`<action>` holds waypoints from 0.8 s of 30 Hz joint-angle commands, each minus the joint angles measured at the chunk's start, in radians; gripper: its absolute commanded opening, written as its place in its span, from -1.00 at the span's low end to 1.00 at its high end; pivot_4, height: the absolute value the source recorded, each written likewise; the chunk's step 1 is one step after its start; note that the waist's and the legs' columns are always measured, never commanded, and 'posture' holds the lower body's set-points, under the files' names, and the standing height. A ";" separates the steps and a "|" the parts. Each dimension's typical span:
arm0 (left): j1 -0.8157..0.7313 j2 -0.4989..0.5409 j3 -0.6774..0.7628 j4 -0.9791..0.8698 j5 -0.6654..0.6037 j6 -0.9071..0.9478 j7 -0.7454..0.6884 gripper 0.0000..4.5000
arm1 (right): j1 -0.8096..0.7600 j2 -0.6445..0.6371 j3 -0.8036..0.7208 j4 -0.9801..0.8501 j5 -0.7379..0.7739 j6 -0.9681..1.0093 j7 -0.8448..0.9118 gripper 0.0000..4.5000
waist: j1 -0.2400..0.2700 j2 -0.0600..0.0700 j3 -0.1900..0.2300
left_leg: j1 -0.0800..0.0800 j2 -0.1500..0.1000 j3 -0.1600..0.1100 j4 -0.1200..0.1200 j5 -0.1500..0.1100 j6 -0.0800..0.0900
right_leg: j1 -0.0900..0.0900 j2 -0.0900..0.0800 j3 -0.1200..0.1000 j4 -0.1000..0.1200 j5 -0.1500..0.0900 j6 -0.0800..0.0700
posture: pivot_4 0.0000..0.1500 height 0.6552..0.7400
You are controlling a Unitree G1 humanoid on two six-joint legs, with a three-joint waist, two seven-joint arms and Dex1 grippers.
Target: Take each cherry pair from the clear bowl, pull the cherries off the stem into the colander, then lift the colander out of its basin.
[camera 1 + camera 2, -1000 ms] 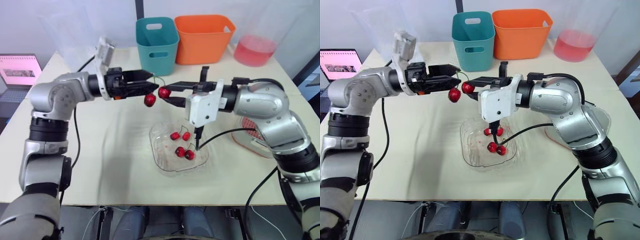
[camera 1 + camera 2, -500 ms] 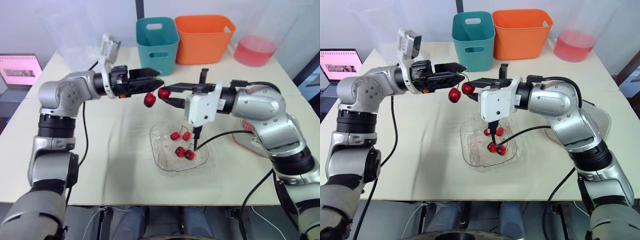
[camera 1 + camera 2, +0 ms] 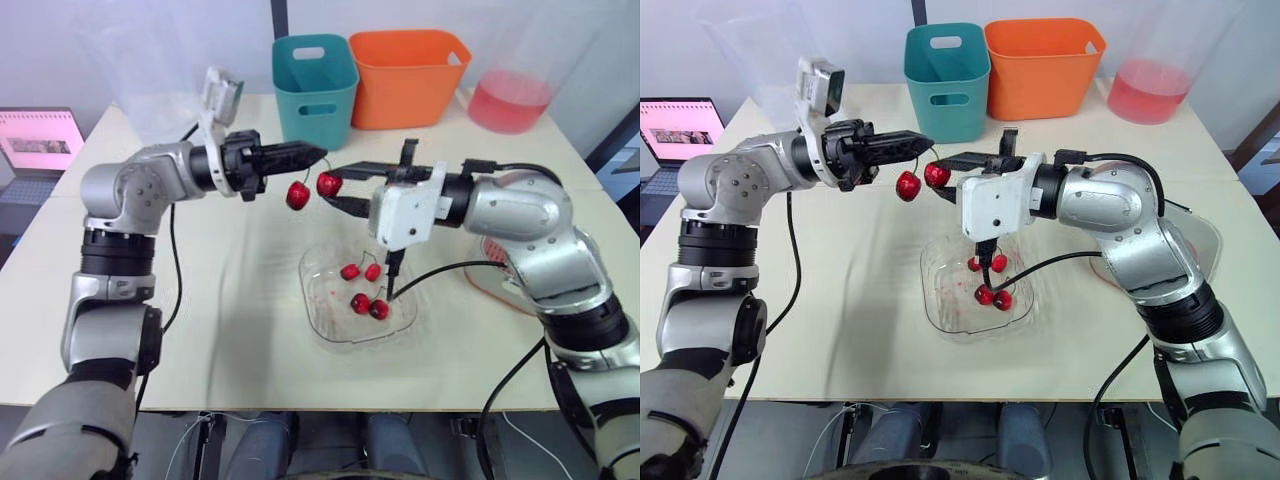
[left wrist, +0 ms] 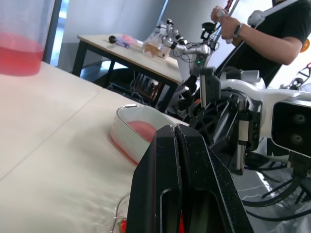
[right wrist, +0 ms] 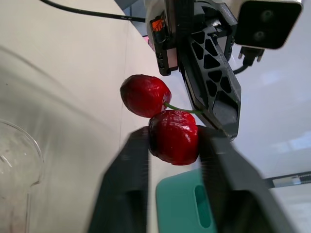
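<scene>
A cherry pair hangs in the air above the clear bowl [image 3: 312, 300]. My left gripper [image 3: 318, 153] is shut on its green stem. One cherry [image 3: 297, 196] dangles free. The other cherry [image 5: 173, 137] sits between the fingers of my right gripper [image 3: 338, 186], which press on it from both sides. More cherry pairs [image 3: 362, 288] lie in the bowl. The red colander in its white basin [image 4: 141, 133] stands to the right, partly hidden behind my right arm.
A teal bin [image 3: 315, 85] and an orange bin [image 3: 408, 75] stand at the back of the table, with a tub of pink liquid [image 3: 510, 100] at the back right. A laptop [image 3: 40, 140] is off the left edge. A person [image 4: 262, 34] stands beyond the table.
My left gripper's fingers, open around the stem before, have closed on it. The right gripper and the cherry pair have stayed in place.
</scene>
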 commanded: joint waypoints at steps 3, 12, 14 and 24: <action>-0.040 0.028 0.025 -0.018 0.018 -0.040 -0.016 -1.00 | 0.037 -0.007 -0.145 -0.099 0.218 0.245 0.030 0.98 | 0.001 0.000 0.000 | 0.000 0.000 0.000 0.000 0.000 0.000 | 0.000 0.000 0.000 0.000 0.000 0.000 | 1.00 1.00; -0.042 0.027 -0.002 -0.076 0.029 -0.060 -0.056 -1.00 | -0.021 0.211 -0.464 -0.039 0.899 1.130 -0.283 0.98 | 0.000 0.000 0.000 | 0.000 0.003 -0.001 0.000 0.000 0.000 | 0.000 0.000 0.000 0.000 0.001 -0.001 | 1.00 1.00; -0.043 0.017 -0.005 -0.098 0.026 -0.056 -0.057 -1.00 | -0.032 0.268 -0.485 -0.044 0.976 1.201 -0.349 0.98 | 0.001 0.000 0.000 | 0.000 0.003 -0.001 -0.001 0.000 0.000 | 0.000 0.000 0.001 0.000 0.001 -0.001 | 1.00 1.00; -0.026 -0.008 -0.011 -0.156 0.017 -0.046 -0.044 -1.00 | -0.047 0.366 -0.527 -0.043 1.185 1.247 -0.574 0.98 | 0.000 0.001 0.000 | 0.000 0.002 -0.001 -0.001 0.000 0.000 | -0.001 0.000 0.001 0.001 0.001 -0.001 | 1.00 1.00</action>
